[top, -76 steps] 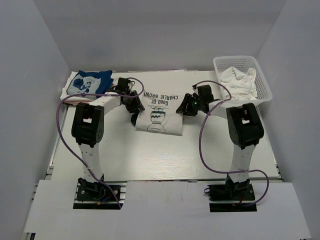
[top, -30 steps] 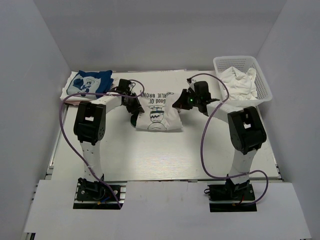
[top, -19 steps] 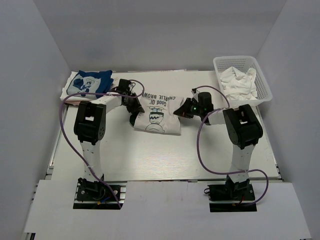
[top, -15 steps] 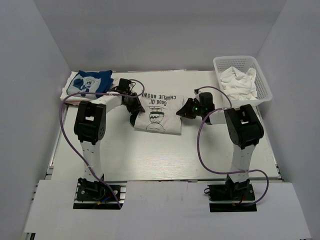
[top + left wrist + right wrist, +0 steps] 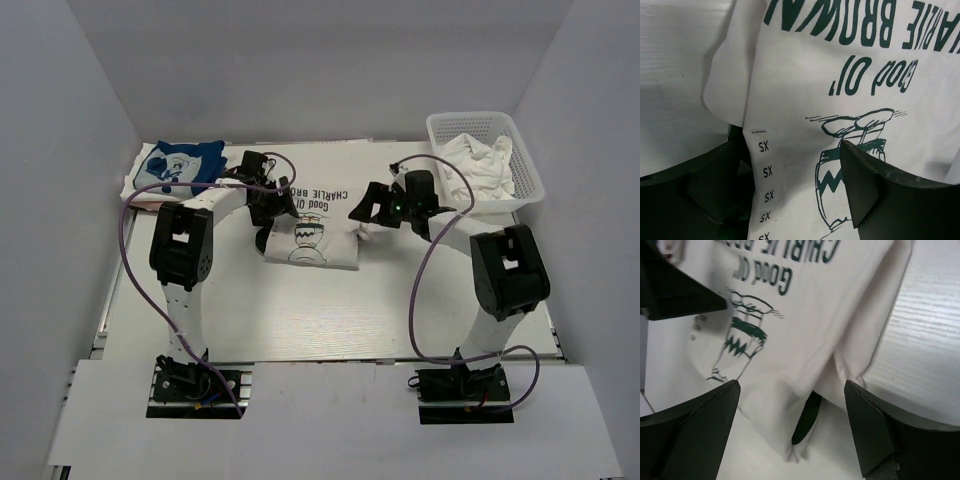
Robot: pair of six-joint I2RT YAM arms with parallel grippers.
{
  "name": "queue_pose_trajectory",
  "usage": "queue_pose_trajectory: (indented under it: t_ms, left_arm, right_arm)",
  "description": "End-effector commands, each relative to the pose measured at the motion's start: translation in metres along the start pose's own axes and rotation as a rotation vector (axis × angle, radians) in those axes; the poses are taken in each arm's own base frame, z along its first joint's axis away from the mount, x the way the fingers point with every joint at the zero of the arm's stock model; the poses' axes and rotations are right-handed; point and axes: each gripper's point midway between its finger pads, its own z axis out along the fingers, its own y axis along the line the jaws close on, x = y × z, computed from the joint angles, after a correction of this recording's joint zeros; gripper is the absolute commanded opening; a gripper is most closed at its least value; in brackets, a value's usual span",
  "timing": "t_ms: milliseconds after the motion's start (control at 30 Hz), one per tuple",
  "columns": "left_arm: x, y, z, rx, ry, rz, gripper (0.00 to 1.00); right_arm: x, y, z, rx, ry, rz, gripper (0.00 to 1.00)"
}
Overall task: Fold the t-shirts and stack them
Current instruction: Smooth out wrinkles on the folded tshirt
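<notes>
The Charlie Brown t-shirt [image 5: 308, 232] lies in the middle of the table [image 5: 300, 310], with its picture facing up and its sides already tucked in, so it is a narrow shape. My left gripper [image 5: 790, 150] sits low over the shirt's left edge, by the long size sticker [image 5: 764, 172]. Its jaws are spread wide and hold nothing. My right gripper [image 5: 790, 385] hangs over the shirt's right edge, where a bit of dark green sleeve [image 5: 807, 415] peeks out from under the white cloth. Its jaws are wide open too, with nothing in them. I think I have one gripper on each side so both can pinch the shirt together and fold it evenly, without it going crooked. The blue cartoon shirt [image 5: 180, 163] is folded flat in the far left corner, so I guess that is where the pile goes. Crumpled white cloth [image 5: 480, 160] waits in the basket [image 5: 530, 170] on the far right.
</notes>
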Motion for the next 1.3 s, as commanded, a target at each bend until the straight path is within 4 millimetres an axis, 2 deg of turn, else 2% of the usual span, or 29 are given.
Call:
queue_pose_trajectory:
  t_ms: [0,133,167,233,267,367,400,433,567,600,633,667,733,800,833,900,933,967,1000,1033,1067,1100,1133,1167,1200,1267]
  left_arm:
    - [-0.014,0.008,-0.026,-0.077,-0.062,0.054,0.9]
    - [-0.011,0.01,-0.033,-0.069,-0.071,0.058,0.91]
    - [-0.014,0.014,-0.034,-0.072,-0.074,0.05,0.91]
    - [-0.01,0.016,-0.033,-0.076,-0.066,0.048,0.89]
    - [-0.008,0.018,-0.033,-0.081,-0.057,0.057,0.88]
    - [-0.013,0.017,-0.035,-0.085,-0.07,0.068,0.88]
    - [-0.016,0.016,-0.034,-0.083,-0.073,0.08,0.88]
    - [-0.014,0.018,-0.03,-0.087,-0.065,0.087,0.88]
    - [-0.019,0.016,-0.028,-0.082,-0.056,0.108,0.88]
    - [-0.022,0.015,-0.027,-0.082,-0.055,0.118,0.88]
    - [-0.025,0.013,-0.029,-0.081,-0.058,0.119,0.88]
    - [-0.03,0.01,-0.033,-0.111,-0.073,0.142,0.88]
    - [-0.038,0.009,-0.04,-0.153,-0.094,0.163,0.89]
    - [-0.051,-0.012,-0.063,-0.113,-0.139,0.209,0.91]
    - [-0.051,-0.033,-0.076,-0.084,-0.167,0.253,0.94]
    - [-0.051,-0.044,-0.079,-0.051,-0.177,0.267,0.94]
    - [-0.047,-0.059,-0.081,-0.016,-0.179,0.301,0.94]
    - [-0.037,-0.073,-0.08,0.04,-0.15,0.317,0.94]
    - [-0.036,-0.086,-0.082,0.078,-0.155,0.352,0.95]
    - [-0.028,-0.093,-0.077,0.095,-0.134,0.365,0.95]
    - [-0.021,-0.11,-0.068,0.113,-0.117,0.406,0.95]
    - [-0.011,-0.111,-0.06,0.091,-0.081,0.429,0.95]
    - [-0.016,-0.123,-0.059,0.079,-0.096,0.447,0.95]
    - [-0.004,-0.136,-0.052,0.074,-0.069,0.486,0.95]
    - [0.006,-0.131,-0.03,0.041,-0.019,0.491,0.95]
    - [0.004,-0.141,-0.027,0.005,-0.024,0.513,0.95]
  right_arm:
    - [-0.024,0.028,-0.026,-0.042,-0.071,-0.113,0.9]
    - [-0.027,0.009,-0.029,0.077,-0.082,-0.119,0.9]
    - [-0.016,-0.002,-0.03,0.125,-0.039,-0.093,0.9]
    - [-0.02,-0.021,-0.031,0.22,-0.04,-0.131,0.9]
    - [-0.007,-0.036,-0.037,0.298,0.012,-0.126,0.89]
    - [0.004,-0.06,-0.046,0.407,0.069,-0.179,0.89]
    - [0.001,-0.059,-0.046,0.406,0.071,-0.205,0.88]
    - [0.01,-0.059,-0.041,0.387,0.111,-0.204,0.84]
    - [0.011,-0.038,-0.017,0.244,0.139,-0.195,0.66]
    - [0.017,-0.042,-0.01,0.242,0.168,-0.181,0.65]
    - [0.011,-0.035,-0.005,0.224,0.161,-0.185,0.62]
    - [0.018,-0.04,0.002,0.218,0.186,-0.169,0.54]
    - [0.019,-0.032,0.01,0.171,0.189,-0.16,0.44]
    - [0.021,-0.025,0.017,0.122,0.192,-0.144,0.36]
    - [0.02,-0.012,0.022,0.055,0.181,-0.143,0.35]
    - [0.024,-0.011,0.022,0.042,0.184,-0.119,0.35]
    - [0.017,0.002,0.025,-0.034,0.156,-0.128,0.35]
    - [0.018,0.002,0.026,-0.046,0.159,-0.121,0.32]
    - [0.021,0.003,0.028,-0.056,0.166,-0.102,0.3]
    - [0.021,0.007,0.031,-0.081,0.16,-0.105,0.29]
    - [0.021,0.008,0.031,-0.087,0.162,-0.101,0.29]
    - [0.022,0.01,0.032,-0.1,0.16,-0.091,0.3]
    - [0.021,0.013,0.031,-0.122,0.157,-0.089,0.34]
    - [0.022,0.012,0.031,-0.119,0.16,-0.082,0.37]
    - [0.023,0.011,0.031,-0.116,0.16,-0.086,0.4]
    - [0.025,0.004,0.033,-0.08,0.169,-0.077,0.48]
